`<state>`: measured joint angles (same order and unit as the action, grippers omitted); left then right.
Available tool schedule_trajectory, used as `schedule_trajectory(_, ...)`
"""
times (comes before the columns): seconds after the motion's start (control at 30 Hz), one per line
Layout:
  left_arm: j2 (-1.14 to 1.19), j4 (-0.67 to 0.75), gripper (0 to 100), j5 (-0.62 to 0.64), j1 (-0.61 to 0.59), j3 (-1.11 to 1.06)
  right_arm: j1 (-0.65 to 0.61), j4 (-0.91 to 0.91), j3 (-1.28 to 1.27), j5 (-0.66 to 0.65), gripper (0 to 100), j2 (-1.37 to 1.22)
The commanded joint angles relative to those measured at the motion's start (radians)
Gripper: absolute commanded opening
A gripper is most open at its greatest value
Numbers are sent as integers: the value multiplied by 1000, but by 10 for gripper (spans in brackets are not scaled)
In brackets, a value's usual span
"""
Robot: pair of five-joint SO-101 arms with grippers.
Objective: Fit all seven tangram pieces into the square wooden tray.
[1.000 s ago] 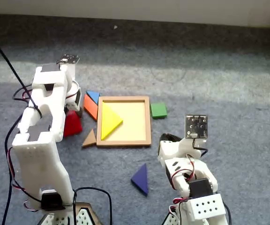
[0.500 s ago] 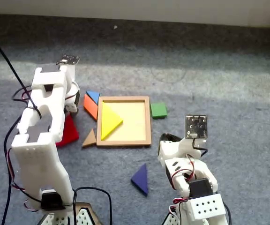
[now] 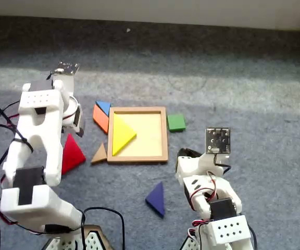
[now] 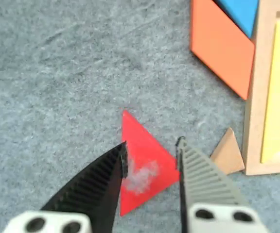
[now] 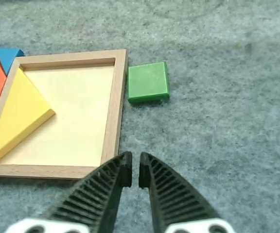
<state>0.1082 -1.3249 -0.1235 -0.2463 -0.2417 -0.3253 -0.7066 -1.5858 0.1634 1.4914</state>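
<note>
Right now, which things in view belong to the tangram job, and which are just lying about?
Job: wooden tray, yellow triangle inside it; outside: red triangle, orange piece, light blue triangle, tan triangle, green square, dark blue triangle.
Not the job: grey carpet, arm cables.

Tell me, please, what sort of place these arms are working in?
Probably an indoor hobby or lab setup, not a factory: grey carpet covers the surface, a pale wall runs along its far edge, and the work is a puzzle in a wooden tray.
</note>
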Motion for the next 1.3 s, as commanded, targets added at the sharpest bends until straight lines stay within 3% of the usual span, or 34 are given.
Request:
schedule_trajectory(0.0, -209, -8, 287, -11, 22, -131, 10, 24, 2, -9, 44, 15)
schedule_trajectory(0.23, -335, 8, 291, -18, 16, -334, 10, 24, 2, -9, 44, 15)
schedule_trajectory(0.53, -113, 250, 288, -69, -79, -369, 10, 24, 2, -9, 44, 15)
schedule_trajectory(0.83, 133, 104, 232, -71, -76, -150, 10, 24, 2, -9, 44, 15)
schedule_trajectory(1.27, 139, 97, 127, -107, -36, -139, 10, 24, 2, -9, 44, 15)
